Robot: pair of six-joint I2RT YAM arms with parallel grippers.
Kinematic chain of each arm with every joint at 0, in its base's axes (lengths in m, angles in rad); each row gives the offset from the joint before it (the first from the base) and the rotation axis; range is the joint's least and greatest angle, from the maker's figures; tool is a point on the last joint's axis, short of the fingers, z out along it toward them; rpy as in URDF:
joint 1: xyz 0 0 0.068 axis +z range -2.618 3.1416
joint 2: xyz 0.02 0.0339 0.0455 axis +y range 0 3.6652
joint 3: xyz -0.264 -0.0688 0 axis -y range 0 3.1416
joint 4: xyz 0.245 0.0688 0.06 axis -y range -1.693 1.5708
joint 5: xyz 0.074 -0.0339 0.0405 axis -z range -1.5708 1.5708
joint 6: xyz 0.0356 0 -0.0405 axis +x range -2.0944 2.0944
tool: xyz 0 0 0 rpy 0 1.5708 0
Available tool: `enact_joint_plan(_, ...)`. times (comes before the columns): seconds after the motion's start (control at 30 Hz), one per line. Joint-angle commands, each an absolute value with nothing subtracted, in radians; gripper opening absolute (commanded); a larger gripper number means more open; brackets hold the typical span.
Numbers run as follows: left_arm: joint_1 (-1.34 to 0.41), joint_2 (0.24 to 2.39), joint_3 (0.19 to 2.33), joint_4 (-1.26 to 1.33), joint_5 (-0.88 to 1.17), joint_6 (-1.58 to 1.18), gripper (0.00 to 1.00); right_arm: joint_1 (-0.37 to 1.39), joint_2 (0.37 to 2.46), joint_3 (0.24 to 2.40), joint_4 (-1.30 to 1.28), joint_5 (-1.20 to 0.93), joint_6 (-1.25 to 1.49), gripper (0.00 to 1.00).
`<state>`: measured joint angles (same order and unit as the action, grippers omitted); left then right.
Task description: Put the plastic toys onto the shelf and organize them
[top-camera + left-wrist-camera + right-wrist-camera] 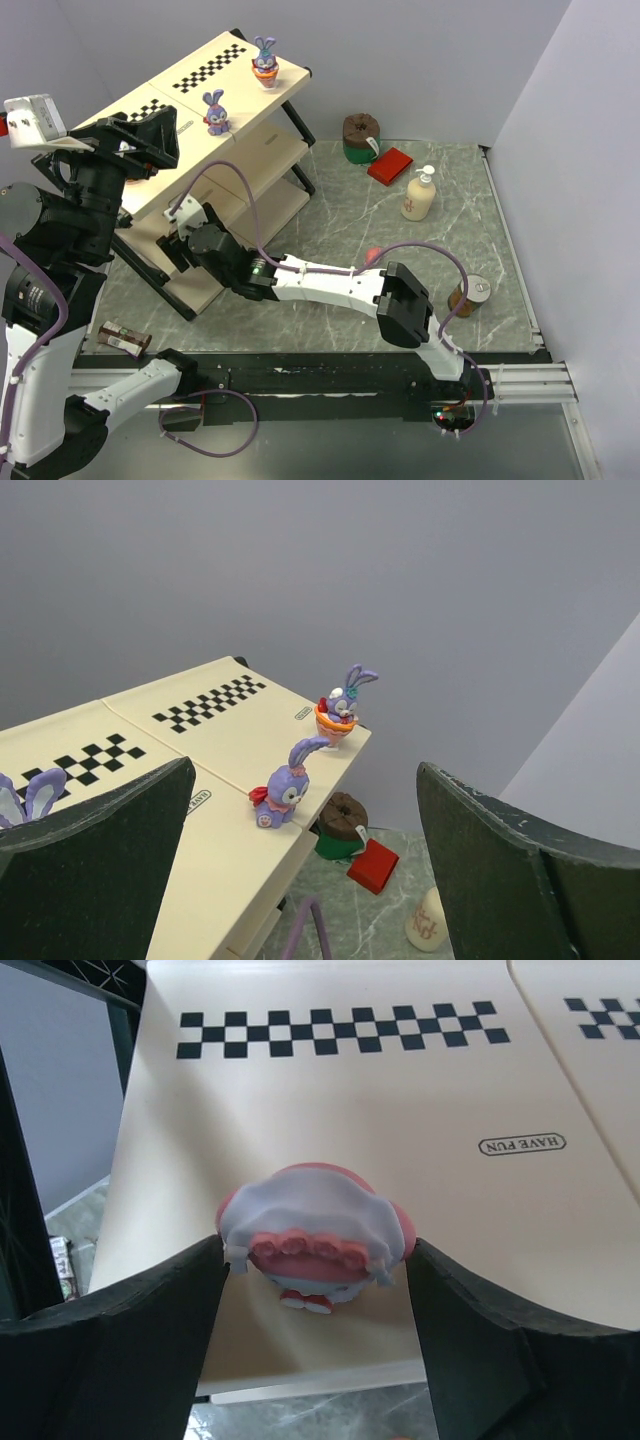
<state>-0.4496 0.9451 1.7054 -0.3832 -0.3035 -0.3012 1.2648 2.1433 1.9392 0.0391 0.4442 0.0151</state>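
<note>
Right hand (315,1255) has its open fingers around a pink, white-frosted cupcake-like plastic toy (310,1215) at the edge of a cream checker-striped shelf board (420,1080) — left hand (305,768) spread wide.

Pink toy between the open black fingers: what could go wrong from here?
The pink toy is close to the shelf board's edge; bumped there, it might tumble off. The purple bunny and the bunny in the orange cup stand by the top board's rim; a nudge could topple them.
</note>
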Motion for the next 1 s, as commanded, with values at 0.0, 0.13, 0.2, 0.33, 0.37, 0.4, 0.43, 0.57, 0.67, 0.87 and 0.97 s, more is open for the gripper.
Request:
enact_joint_plan(0.0, -0.456, 0.937, 1.71, -0.373, -0.316, -0.293, 0.99, 1.275, 2.149, 1.965, 0.02, 0.453, -0.02, 0.83)
enact_joint_plan(0.13, -0.456, 0.939, 1.709, -0.373, -0.314, -0.291, 0.99, 1.275, 2.145, 1.96, 0.025, 0.453, -0.026, 0.86)
enact_joint_plan(0.2, -0.456, 0.939, 1.709, -0.373, -0.314, -0.291, 0.99, 1.276, 2.146, 1.963, 0.02, 0.457, -0.029, 0.88)
enact_joint_plan(0.33, -0.456, 0.939, 1.71, -0.374, -0.318, -0.288, 0.99, 1.275, 2.141, 1.962, 0.014, 0.475, -0.035, 0.95)
enact_joint_plan(0.37, -0.456, 0.94, 1.709, -0.376, -0.319, -0.288, 0.99, 1.276, 2.14, 1.962, 0.011, 0.483, -0.038, 0.97)
enact_joint_plan(0.4, -0.456, 0.939, 1.709, -0.374, -0.321, -0.288, 0.99, 1.278, 2.137, 1.96, 0.008, 0.488, -0.04, 1.0)
enact_joint_plan(0.43, -0.456, 0.939, 1.709, -0.376, -0.321, -0.288, 0.99, 1.276, 2.131, 1.957, 0.009, 0.495, -0.044, 1.0)
enact_joint_plan(0.57, -0.456, 0.937, 1.712, -0.377, -0.324, -0.285, 0.99, 1.275, 2.103, 1.927, 0.014, 0.505, -0.052, 1.0)
enact_joint_plan(0.67, -0.456, 0.936, 1.713, -0.376, -0.325, -0.284, 0.99, 1.278, 2.066, 1.878, 0.044, 0.503, -0.054, 1.0)
enact_joint_plan(0.87, -0.456, 0.934, 1.709, -0.377, -0.327, -0.281, 0.99, 1.289, 1.996, 1.764, 0.144, 0.515, -0.084, 1.0)
enact_joint_plan(0.97, -0.456, 0.933, 1.709, -0.379, -0.325, -0.279, 0.99, 1.298, 1.967, 1.724, 0.178, 0.529, -0.1, 1.0)
